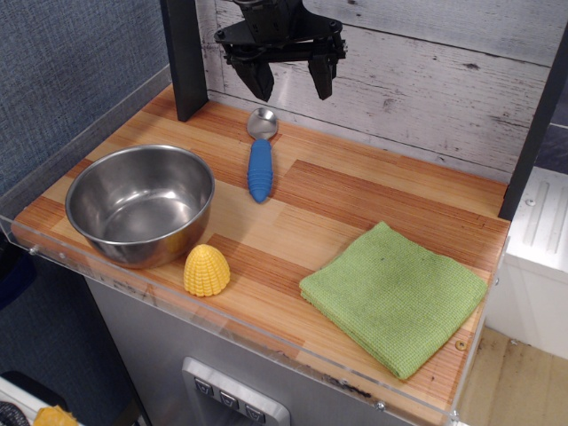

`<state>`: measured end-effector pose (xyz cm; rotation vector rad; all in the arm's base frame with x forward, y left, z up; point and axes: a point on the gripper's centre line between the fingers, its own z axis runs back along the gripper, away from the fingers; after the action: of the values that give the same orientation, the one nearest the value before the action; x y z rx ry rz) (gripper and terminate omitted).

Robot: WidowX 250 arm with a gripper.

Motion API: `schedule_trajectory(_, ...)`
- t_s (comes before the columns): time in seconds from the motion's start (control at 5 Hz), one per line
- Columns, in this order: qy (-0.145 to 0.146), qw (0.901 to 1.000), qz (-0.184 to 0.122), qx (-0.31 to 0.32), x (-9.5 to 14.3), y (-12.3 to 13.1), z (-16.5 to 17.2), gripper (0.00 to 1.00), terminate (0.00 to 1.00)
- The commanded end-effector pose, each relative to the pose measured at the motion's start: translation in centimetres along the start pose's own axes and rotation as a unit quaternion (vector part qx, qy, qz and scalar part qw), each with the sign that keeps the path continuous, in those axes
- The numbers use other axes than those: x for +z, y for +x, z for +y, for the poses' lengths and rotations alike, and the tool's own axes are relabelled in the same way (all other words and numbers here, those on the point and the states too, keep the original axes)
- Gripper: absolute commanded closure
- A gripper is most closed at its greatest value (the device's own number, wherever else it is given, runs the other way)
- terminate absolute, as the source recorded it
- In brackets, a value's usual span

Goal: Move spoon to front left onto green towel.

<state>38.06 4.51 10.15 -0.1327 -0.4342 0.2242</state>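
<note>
Claw (284, 82) held apart, empty, above counter (355, 191) | spoon (260, 157) seen untouched just below it | green towel (395, 297) well away, bare | move not yet begun

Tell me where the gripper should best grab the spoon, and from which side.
Probably the thick ribbed blue handle of the spoon, from straight above. It lies flat on the table, and the open gripper already hangs above its bowl end.

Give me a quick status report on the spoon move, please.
Gripper open, above spoon, empty. Spoon flat on table, untouched. Green towel bare. Path clear; steel bowl and yellow corn off to the side.
</note>
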Motion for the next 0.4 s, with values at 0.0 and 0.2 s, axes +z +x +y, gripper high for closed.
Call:
schedule_trajectory(0.0, 0.0, 1.0, 0.0, 0.0, 0.0, 0.0, 0.0, 0.0, 0.0)
schedule_trajectory(0.2, 0.005, 0.9999, 0.013, 0.009, -1.8, -0.8, 1.1, 0.0, 0.0)
